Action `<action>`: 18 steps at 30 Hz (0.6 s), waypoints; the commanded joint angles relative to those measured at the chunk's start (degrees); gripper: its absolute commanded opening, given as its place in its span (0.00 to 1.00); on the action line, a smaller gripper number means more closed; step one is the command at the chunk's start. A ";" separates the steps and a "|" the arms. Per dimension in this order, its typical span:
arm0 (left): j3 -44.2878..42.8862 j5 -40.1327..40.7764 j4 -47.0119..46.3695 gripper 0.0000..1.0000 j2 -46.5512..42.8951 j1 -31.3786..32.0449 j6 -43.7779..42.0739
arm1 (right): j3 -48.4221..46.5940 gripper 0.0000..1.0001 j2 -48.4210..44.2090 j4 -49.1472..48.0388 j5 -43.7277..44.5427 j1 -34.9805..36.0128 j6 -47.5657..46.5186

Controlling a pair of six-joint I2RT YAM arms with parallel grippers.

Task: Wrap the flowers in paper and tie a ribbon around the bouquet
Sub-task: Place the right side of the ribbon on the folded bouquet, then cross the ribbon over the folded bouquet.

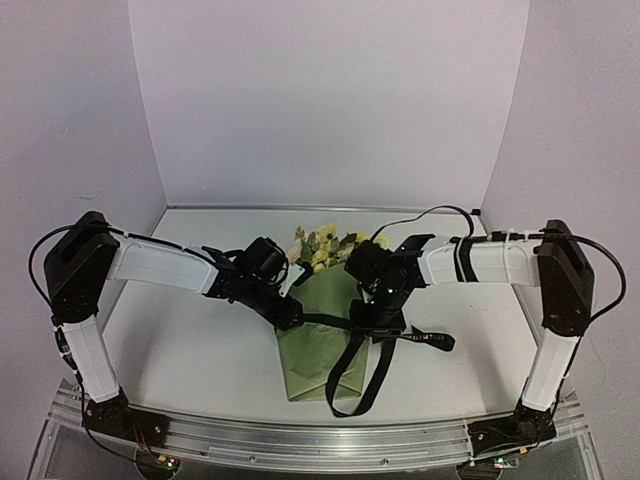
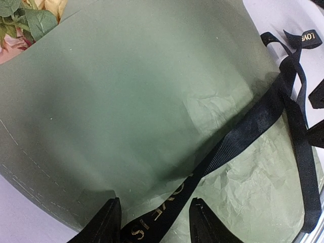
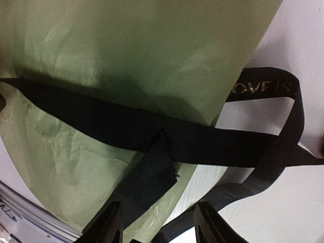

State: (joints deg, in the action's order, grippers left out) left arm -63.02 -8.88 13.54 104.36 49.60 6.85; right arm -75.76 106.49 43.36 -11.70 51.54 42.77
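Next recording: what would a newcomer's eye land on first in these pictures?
A bouquet lies in the middle of the table: a green paper cone with yellow flowers at its far end. A black ribbon crosses it, loose loops trailing toward the near edge. The left hand and right hand flank it, ribbon passing between each one's parted fingers.

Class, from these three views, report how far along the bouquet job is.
Done: the paper is wrapped round the flowers as a cone. In hand: the ribbon lies across the cone, passing between the open jaws of the left gripper and the right gripper. Left: no finished knot or bow shows; the ends trail loose.
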 commanded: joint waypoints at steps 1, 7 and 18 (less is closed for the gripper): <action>-1.67 -0.17 -0.62 0.47 -0.47 0.14 -0.73 | -2.95 0.50 3.24 -0.47 3.28 0.81 2.45; -1.77 -0.25 -0.60 0.46 -0.28 0.14 -0.96 | -3.32 0.52 5.21 -0.43 3.61 0.82 3.24; -1.76 0.41 -0.49 0.42 0.01 0.14 -1.09 | -0.71 0.21 3.12 -0.45 3.99 0.92 3.39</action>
State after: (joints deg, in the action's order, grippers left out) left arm -63.02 -8.86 13.54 104.36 49.60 6.81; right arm -76.87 111.55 42.90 -9.54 52.17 46.24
